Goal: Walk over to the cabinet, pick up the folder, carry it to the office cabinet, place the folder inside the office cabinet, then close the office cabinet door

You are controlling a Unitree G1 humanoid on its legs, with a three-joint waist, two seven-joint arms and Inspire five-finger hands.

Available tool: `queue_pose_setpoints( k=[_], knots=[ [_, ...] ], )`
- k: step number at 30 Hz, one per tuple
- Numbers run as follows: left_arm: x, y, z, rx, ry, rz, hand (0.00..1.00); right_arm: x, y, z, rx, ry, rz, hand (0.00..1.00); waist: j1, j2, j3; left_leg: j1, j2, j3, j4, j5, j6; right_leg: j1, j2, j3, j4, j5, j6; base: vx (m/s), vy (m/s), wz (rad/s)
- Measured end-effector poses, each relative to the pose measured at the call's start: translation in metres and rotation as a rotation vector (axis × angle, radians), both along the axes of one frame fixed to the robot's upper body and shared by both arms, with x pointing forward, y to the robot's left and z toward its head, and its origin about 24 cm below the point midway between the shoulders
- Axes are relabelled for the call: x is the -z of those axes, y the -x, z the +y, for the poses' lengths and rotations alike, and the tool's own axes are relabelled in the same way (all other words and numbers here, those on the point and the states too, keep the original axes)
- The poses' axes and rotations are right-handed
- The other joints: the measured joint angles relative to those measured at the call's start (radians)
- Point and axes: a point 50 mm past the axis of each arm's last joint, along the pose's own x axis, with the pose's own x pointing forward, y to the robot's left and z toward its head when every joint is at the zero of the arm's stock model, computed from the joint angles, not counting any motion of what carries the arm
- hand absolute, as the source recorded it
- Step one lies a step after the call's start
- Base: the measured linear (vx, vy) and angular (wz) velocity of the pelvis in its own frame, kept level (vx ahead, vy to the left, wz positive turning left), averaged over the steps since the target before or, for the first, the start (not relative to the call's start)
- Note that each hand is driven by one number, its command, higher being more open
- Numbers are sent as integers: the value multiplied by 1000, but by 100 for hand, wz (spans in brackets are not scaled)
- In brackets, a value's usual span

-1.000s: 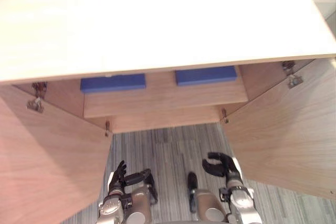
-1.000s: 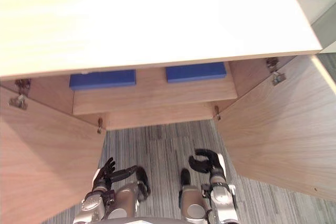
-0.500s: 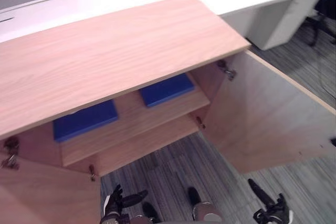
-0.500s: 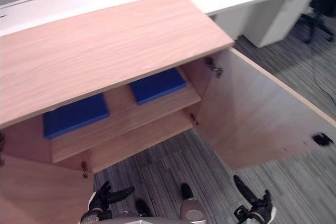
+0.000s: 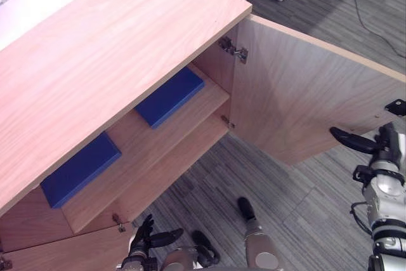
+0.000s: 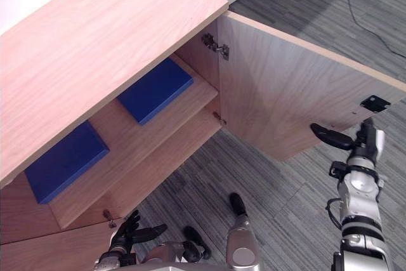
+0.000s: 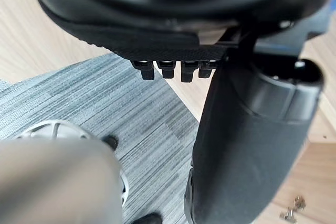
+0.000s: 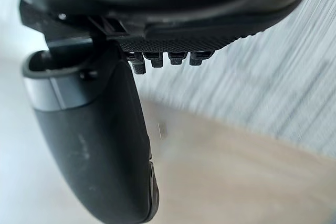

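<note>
Folders (image 5: pixel 170 96) on cabinet shelf (image 5: pixel 212 95), well apart from right hand (image 5: pixel 363 145), fingers (image 5: pixel 344 136) seemingly straight, empty

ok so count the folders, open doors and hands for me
folders: 2
open doors: 2
hands: 2
total: 6
</note>
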Motion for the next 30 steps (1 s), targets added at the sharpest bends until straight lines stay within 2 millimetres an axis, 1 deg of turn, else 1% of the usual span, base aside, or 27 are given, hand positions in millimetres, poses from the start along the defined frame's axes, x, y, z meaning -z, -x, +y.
queue_pose_setpoints(
  k=[2, 5, 8, 9, 10, 11, 12, 13, 14, 15, 17, 18, 20, 21, 23, 24, 26, 28, 29, 30],
  knots=[
    [0, -1, -3, 9, 8, -1, 100, -3, -2, -1, -11, 27, 13, 100, 0, 3, 4, -8, 1, -2, 3, 0, 0, -6, -1, -2, -4, 2, -1, 0, 0, 0],
    [0, -1, -5, 15, 11, -2, 100, -5, -3, 4, -27, 52, 16, 100, -5, 5, 5, -10, 2, -10, 3, 0, 0, -2, -1, -3, -31, 16, -2, -7, -7, -3],
    [1, -2, -8, 12, 15, -3, 100, -5, 12, 12, -51, 77, -7, 100, -13, 11, 7, -16, 4, -27, -2, 2, 0, 3, -1, -22, -42, 24, 0, 32, -16, 3],
    [1, -1, -9, 13, 12, 5, 100, 0, 23, 24, -76, 66, -32, 100, -28, 11, 7, -15, 9, -40, -5, 3, -1, 6, 0, -37, -41, 24, 0, 57, -37, 4],
    [2, -1, -10, 8, 13, 5, 100, 1, 27, 30, -86, 56, -47, 100, -34, 11, 7, -14, 12, -44, -6, 3, -1, 8, 3, -39, -41, 25, 0, 51, -51, 1],
    [1, -2, -12, -1, 20, 1, 100, 5, 38, 45, -103, 36, -82, 100, -42, 10, 8, -10, 15, -44, -9, 3, -1, 10, 5, -39, -41, 25, 0, 24, -39, -2],
    [1, -3, -14, -2, 25, -2, 100, 6, 43, 53, -113, 22, -98, 100, -49, 10, 8, -9, 15, -44, -9, 3, -1, 11, 6, -39, -41, 25, 0, 16, -36, -4],
    [1, -4, -18, 13, 25, -3, 100, 11, 53, 70, -133, -12, -119, 100, -63, 9, 9, -3, 16, -43, -9, 3, -1, 17, 6, -38, -41, 25, 0, -2, -23, -4],
    [1, -7, -22, 25, 29, -7, 100, 17, 66, 87, -149, -54, -131, 100, -68, 6, 11, 7, 16, -43, -8, 3, -2, 26, 7, -35, -41, 26, 0, -10, -21, -5],
    [1, -8, -24, 31, 30, -9, 100, 21, 73, 95, -155, -72, -128, 100, -69, 5, 12, 11, 17, -43, -7, 3, -2, 30, 7, -34, -41, 26, 0, -54, -25, -5],
    [1, -10, -27, 48, 27, -8, 100, 33, 99, 128, -204, -153, -110, 100, -71, -10, 21, 16, 23, -44, 8, -13, -14, 40, 9, -30, -41, 30, -1, -96, -31, -5],
    [2, -11, -26, 56, 22, -6, 100, 36, 106, 137, -222, -176, -102, 100, -73, -15, 22, 16, 24, -45, 13, -15, -16, 42, 9, -30, -41, 31, -1, -96, -35, -3],
    [3, -13, -22, 75, -1, 7, 100, 46, 128, 170, -288, -279, -60, 100, -79, -34, 19, 19, 28, -55, 29, -17, -16, 52, 10, -35, -40, 33, -3, -90, -42, 2],
    [3, -12, -21, 80, -9, 13, 100, 48, 132, 177, -307, -303, -48, 100, -82, -39, 18, 19, 28, -59, 31, -17, -16, 54, 10, -36, -37, 33, -3, -87, -44, 5],
    [4, -11, -16, 97, -35, 29, 100, 56, 146, 203, -380, -381, 1, 100, -86, -62, 17, 22, 31, -79, 47, -17, -16, 65, 10, -49, -24, 30, -8, -88, -44, 11],
    [4, -13, -15, 101, -42, 28, 100, 57, 148, 208, -396, -396, 14, 100, -86, -67, 16, 22, 31, -87, 51, -17, -15, 68, 9, -56, -21, 28, -10, -103, -48, 23],
    [4, -14, -11, 113, -59, 34, 100, 62, 157, 226, -464, -446, 61, 100, -82, -85, 12, 14, 29, -129, 68, -17, -15, 69, 6, -86, 13, 4, -22, -113, -44, 35],
    [4, -14, -10, 117, -66, 35, 100, 65, 162, 234, -511, -459, 95, 100, -78, -92, 8, 6, 24, -163, 75, -15, -12, 70, -1, -113, 35, -9, -21, -105, -25, 46],
    [3, -17, -9, 134, -76, 33, 100, 67, 166, 241, -567, -465, 131, 100, -58, -97, 4, -7, 13, -207, 76, -11, -9, 71, -10, -141, 51, -21, -16, -107, -15, 55],
    [3, -19, -10, 139, -77, 31, 100, 67, 166, 243, -591, -465, 142, 100, -46, -98, 3, -12, 8, -222, 75, -7, -6, 72, -15, -155, 54, -23, -17, -101, -10, 73]
  ],
)
